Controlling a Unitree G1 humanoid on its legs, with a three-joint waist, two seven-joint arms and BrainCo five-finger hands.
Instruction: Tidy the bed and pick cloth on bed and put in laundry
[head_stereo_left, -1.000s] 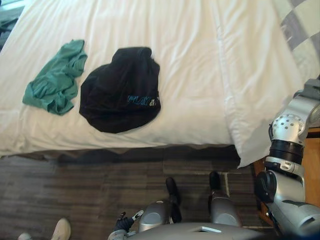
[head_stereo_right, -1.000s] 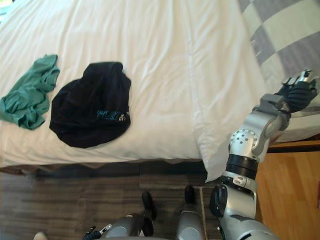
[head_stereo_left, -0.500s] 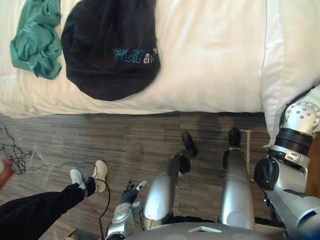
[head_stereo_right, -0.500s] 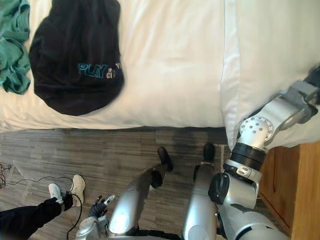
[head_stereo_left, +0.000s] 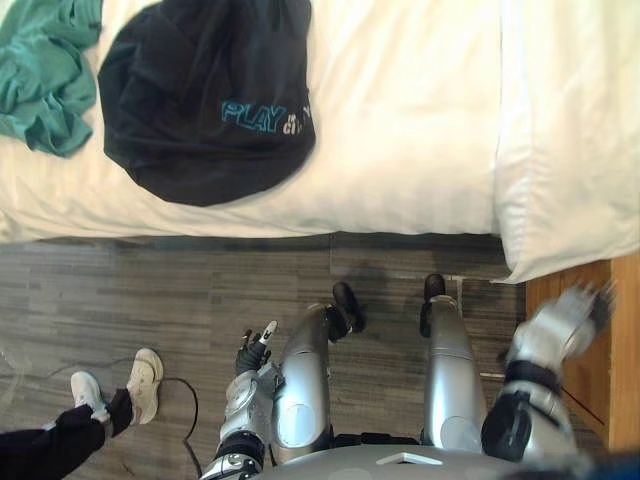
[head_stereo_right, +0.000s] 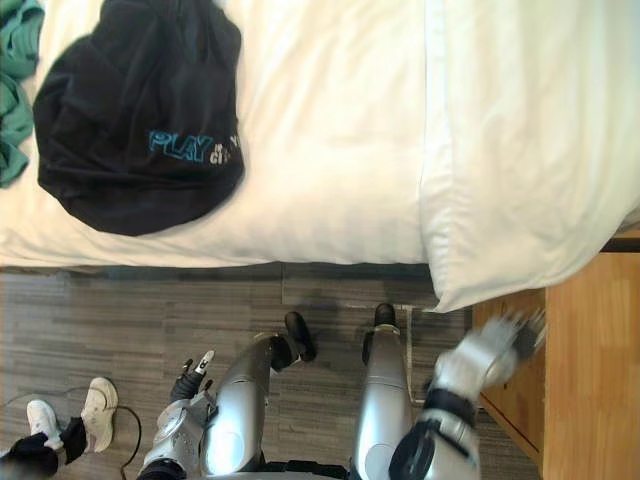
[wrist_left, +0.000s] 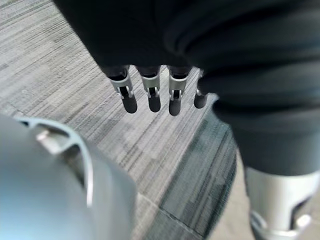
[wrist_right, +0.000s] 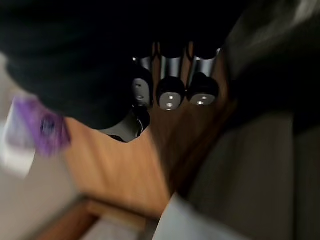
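Note:
A black garment (head_stereo_left: 205, 100) with blue print lies crumpled on the white bed (head_stereo_left: 400, 120), near its front edge. A green garment (head_stereo_left: 45, 75) lies just left of it. The white duvet (head_stereo_left: 570, 130) is folded thick over the bed's right side and hangs past the edge. My left hand (head_stereo_left: 252, 352) hangs low beside me over the floor, fingers (wrist_left: 150, 95) straight, holding nothing. My right hand (head_stereo_right: 518, 330) is blurred in motion below the duvet corner, by the wooden furniture. Its fingers (wrist_right: 170, 90) hang loose and hold nothing.
Grey wood-pattern floor (head_stereo_left: 150, 290) runs along the bed's front. Wooden furniture (head_stereo_left: 620, 350) stands at the right, close to my right arm. A person's dark trouser leg and white shoes (head_stereo_left: 110, 385) are at the lower left. Something purple (wrist_right: 35, 130) lies near the wood.
The camera has tilted down toward the floor. My right arm has dropped from the duvet at the bed's right side to beside the wooden furniture. The person's feet have shifted.

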